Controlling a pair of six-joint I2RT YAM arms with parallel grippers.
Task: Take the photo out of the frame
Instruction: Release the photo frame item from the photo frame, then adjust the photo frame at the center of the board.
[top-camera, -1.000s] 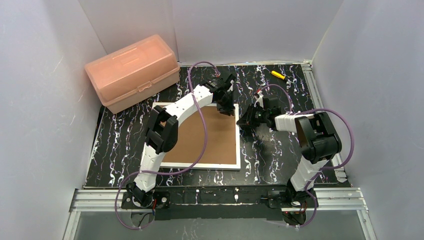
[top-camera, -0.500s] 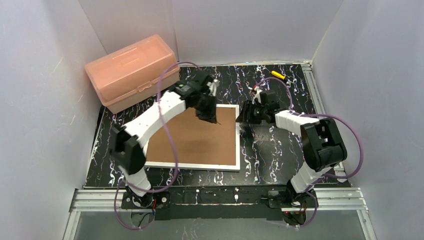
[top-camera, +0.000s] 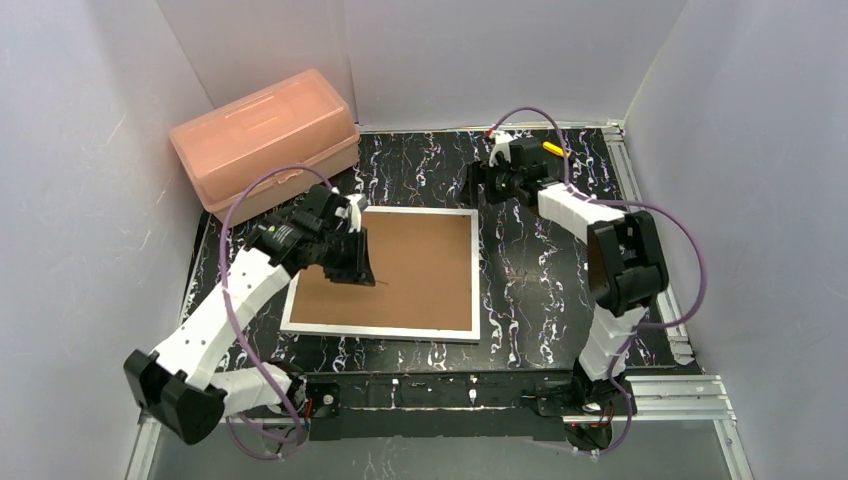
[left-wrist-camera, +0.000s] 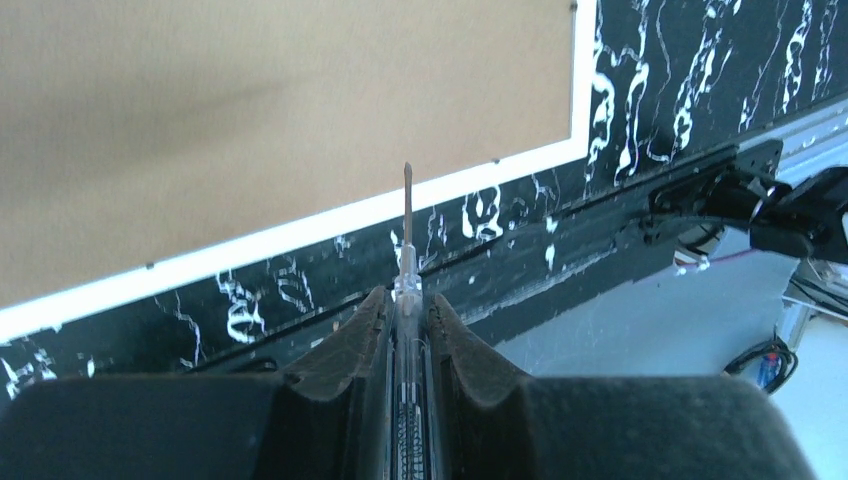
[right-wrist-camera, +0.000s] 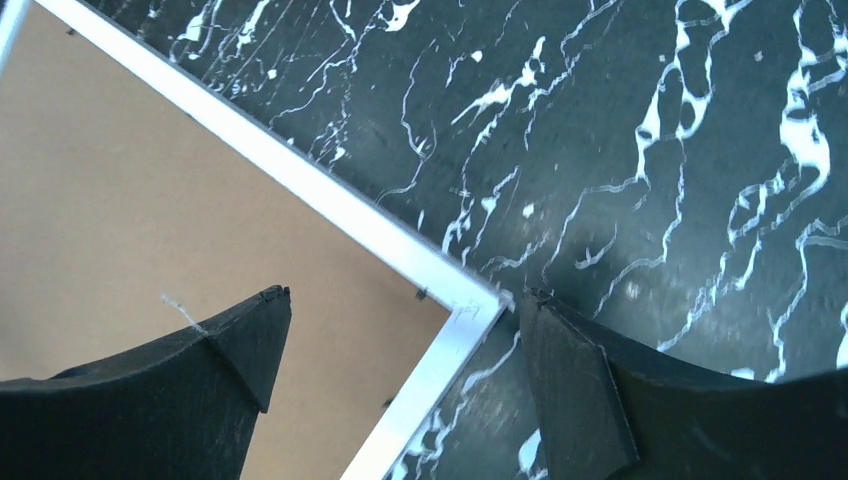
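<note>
The frame lies face down on the black marbled table, brown back up inside a narrow white border. The photo is hidden under the backing. My left gripper hovers over the frame's left part, shut on a thin clear-handled screwdriver. In the left wrist view the left gripper points the metal tip past the frame's white near edge. My right gripper stands open beyond the frame's far right corner. In the right wrist view the right gripper straddles that corner with nothing between its fingers.
A pink plastic box stands at the back left, close to the frame's far left corner. A small yellow object lies at the back right. White walls enclose the table on three sides.
My left gripper swung with the screwdriver from the frame's far right edge to its left part. My right gripper moved away toward the back and opened wide.
</note>
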